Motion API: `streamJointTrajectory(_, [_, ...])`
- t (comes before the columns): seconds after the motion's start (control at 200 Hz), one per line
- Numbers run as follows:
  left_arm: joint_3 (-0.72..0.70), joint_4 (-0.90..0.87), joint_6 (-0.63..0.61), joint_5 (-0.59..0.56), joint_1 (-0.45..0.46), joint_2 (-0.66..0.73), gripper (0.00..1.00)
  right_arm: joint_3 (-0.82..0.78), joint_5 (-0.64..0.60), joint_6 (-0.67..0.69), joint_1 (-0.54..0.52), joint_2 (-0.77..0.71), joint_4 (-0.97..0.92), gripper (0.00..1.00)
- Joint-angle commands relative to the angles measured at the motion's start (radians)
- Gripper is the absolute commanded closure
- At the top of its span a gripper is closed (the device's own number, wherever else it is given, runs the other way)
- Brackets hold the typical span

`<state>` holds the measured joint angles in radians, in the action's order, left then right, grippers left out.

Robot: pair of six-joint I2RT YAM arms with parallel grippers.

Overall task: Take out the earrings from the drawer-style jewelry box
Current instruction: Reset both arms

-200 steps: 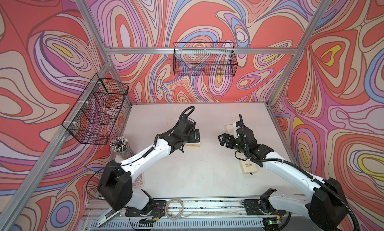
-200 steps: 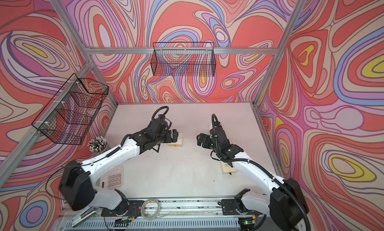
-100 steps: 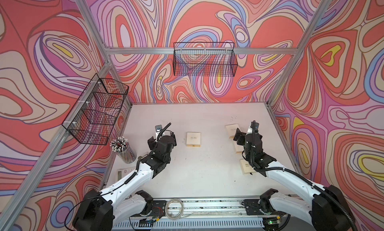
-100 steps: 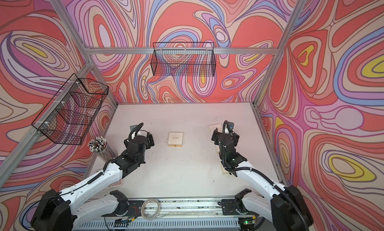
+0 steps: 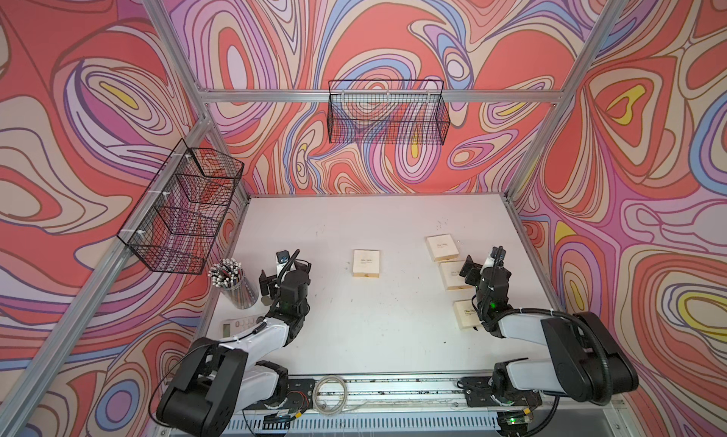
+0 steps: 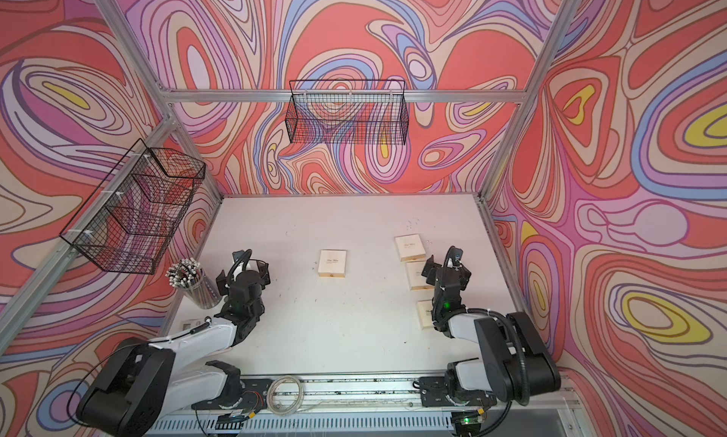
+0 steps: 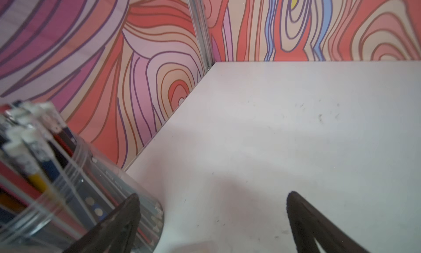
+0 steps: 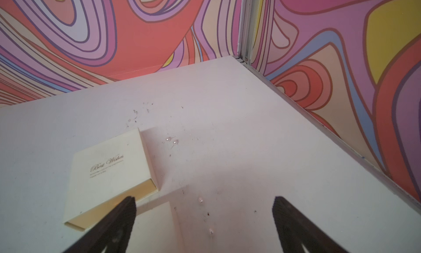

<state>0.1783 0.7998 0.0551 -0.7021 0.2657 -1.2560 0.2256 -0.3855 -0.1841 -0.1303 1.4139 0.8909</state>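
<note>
**Containers.** A clear cup (image 5: 242, 293) at the left edge of the table (image 5: 373, 336) holds pencils (image 5: 226, 268), eraser ends up. Four cream jewelry boxes (image 5: 366, 263) lie flat, one near the centre and three in a row at the right; their contents are hidden.

**Task items.** The earrings (image 8: 175, 141), tiny pearl-like studs on thin posts, lie loose on the table. Two are just beside the farthest box (image 8: 109, 174) of the row, and two are nearer the right gripper (image 8: 204, 198).

**Grippers.** The right gripper and the left gripper (image 7: 213, 195) both have their jaws spread wide and hold nothing.
</note>
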Motion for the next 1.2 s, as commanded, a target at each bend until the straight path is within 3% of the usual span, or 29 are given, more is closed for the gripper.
streamJointTrajectory(0.0, [-0.062,0.398,-0.048,0.151,-0.064,-0.061,0.0,0.033,0.084,0.006,0.012,0.046,0.178,0.02])
streamJointTrajectory(0.12, [-0.01,0.37,-0.084,0.254,-0.091,-0.136,0.0,0.082,0.175,0.033,0.022,0.083,0.147,0.02])
streamJointTrajectory(0.21, [0.015,0.505,-0.1,0.302,-0.121,-0.281,0.0,0.1,0.234,0.055,0.023,0.095,0.128,0.02])
streamJointTrajectory(0.295, [0.072,0.275,-0.072,0.372,-0.136,-0.224,0.0,0.12,0.279,0.074,0.023,0.105,0.107,0.02])
streamJointTrajectory(0.386, [0.143,0.27,-0.068,0.372,-0.166,-0.325,0.0,0.133,0.323,0.09,0.023,0.112,0.091,0.02])
streamJointTrajectory(0.446, [0.187,0.096,-0.031,0.387,-0.172,-0.275,0.0,0.145,0.338,0.097,0.023,0.118,0.075,0.02])
streamJointTrajectory(0.486, [0.194,0.106,-0.028,0.379,-0.181,-0.285,0.0,0.153,0.348,0.104,0.023,0.122,0.065,0.02])
streamJointTrajectory(0.531, [0.174,0.185,-0.042,0.379,-0.182,-0.308,0.0,0.154,0.348,0.103,0.023,0.122,0.063,0.02])
streamJointTrajectory(0.591, [0.192,0.1,-0.029,0.394,-0.182,-0.28,0.0,0.153,0.348,0.098,0.023,0.122,0.064,0.02])
streamJointTrajectory(0.646, [0.182,0.141,-0.039,0.393,-0.182,-0.293,0.0,0.147,0.347,0.161,0.023,0.097,0.038,0.02])
streamJointTrajectory(0.731, [0.185,0.131,-0.038,0.401,-0.181,-0.291,0.0,0.051,0.226,0.177,0.024,0.058,0.19,0.02])
streamJointTrajectory(0.846, [0.179,0.157,-0.043,0.402,-0.181,-0.297,0.0,0.098,0.223,0.215,0.027,0.179,0.257,0.02])
streamJointTrajectory(0.941, [0.179,0.155,-0.045,0.403,-0.181,-0.298,0.0,0.086,0.2,0.2,0.037,0.309,0.423,0.02])
streamJointTrajectory(0.997, [0.181,0.148,-0.043,0.403,-0.181,-0.296,0.0,0.11,0.243,0.18,0.061,0.285,0.324,0.02])
streamJointTrajectory(1.197, [0.183,0.147,-0.04,0.404,-0.181,-0.298,0.0,0.143,0.254,0.153,0.089,0.298,0.284,0.02])
